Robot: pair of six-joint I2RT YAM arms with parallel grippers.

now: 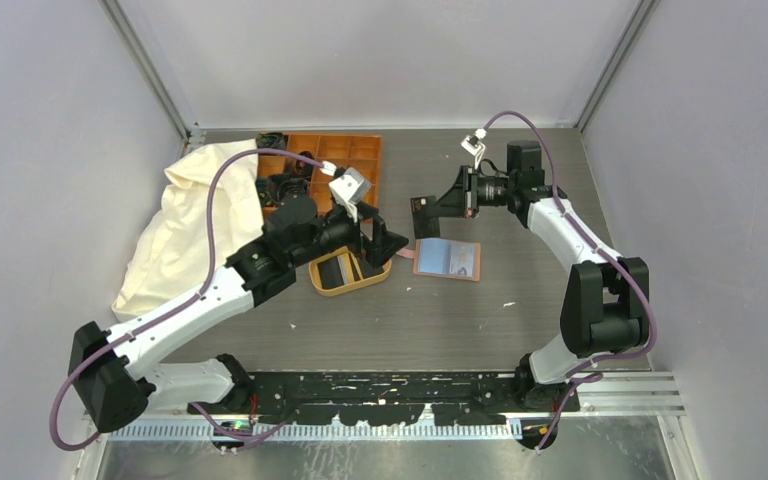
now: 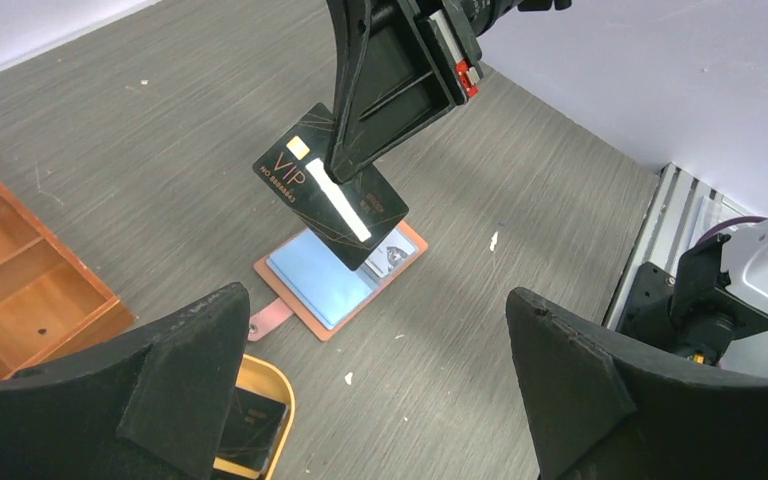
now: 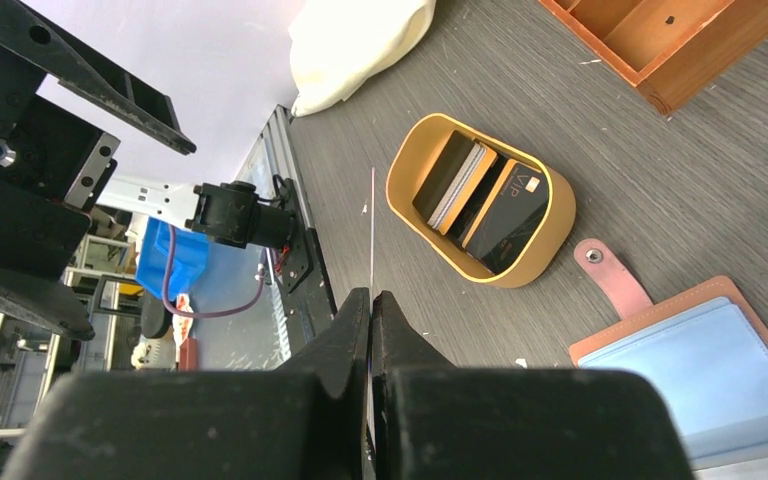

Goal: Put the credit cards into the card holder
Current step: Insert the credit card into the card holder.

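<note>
While the right tool [image 2: 345, 168] pinches a black card [image 2: 312, 196], the card hangs tilted in the air over the holder [image 2: 332, 285]. From the left wrist, the card's lower corner overlaps the holder's far side. The card carries gold "VIP" lettering, a gold chip, thin gold lines and a white strip; from the right wrist it shows edge-on as a thin line. The holder lies open and flat near the middle of the surface [image 1: 480, 320]. It has a reddish-brown leather border around a pale blue lining, and a tab [image 3: 605, 270] with a snap button sticks out toward the tray [image 3: 535, 265]. The oval tray sits just beside it and holds more cards [image 3: 505, 215] — a black one with gold VIP print, and others on edge, some pale-edged. The left tool [image 1: 380, 243] hovers above the tray, fingers spread, holding nothing. An orange box [image 1: 355, 152] lies behind.
</note>
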